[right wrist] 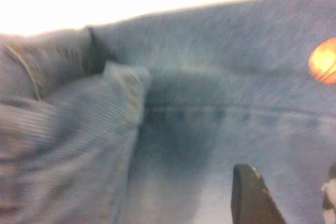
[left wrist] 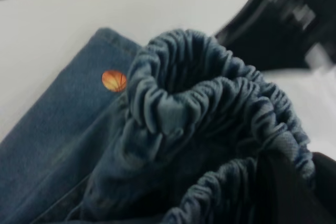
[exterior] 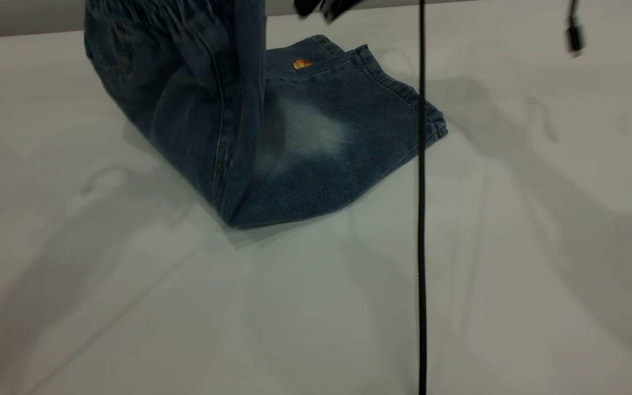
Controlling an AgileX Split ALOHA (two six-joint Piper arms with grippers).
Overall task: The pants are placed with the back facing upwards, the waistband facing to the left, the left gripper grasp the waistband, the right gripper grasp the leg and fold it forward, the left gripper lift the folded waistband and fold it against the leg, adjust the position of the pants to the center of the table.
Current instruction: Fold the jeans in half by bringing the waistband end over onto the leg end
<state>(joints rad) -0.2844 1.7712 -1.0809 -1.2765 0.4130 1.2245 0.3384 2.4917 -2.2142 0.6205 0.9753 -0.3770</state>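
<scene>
- One pair of pants (exterior: 305, 164) lies toward the far side of the tabletop (exterior: 129, 307), a little left of centre, folded so the two legs are stacked.
- One leg (exterior: 321, 137), with one pale faded patch, lies flat on top, its hem pointing right.
- One small orange ball print (exterior: 302, 64) peeks out from the layer beneath, at the far edge.
- One waistband (left wrist: 210, 93), gathered and ruched, is lifted off the tabletop; the upper part of the pants hangs from it as a raised flap on the left.
- Left hand (left wrist: 294, 182): clamped on the waistband, with denim bunched over its two visible dark fingers.
- Right hand (right wrist: 286, 192): well above the flat leg, two dark fingertips visible and apart, gripping nothing.
- One black cable (exterior: 421, 219) runs from far to near, in front of the right end of the pants.
</scene>
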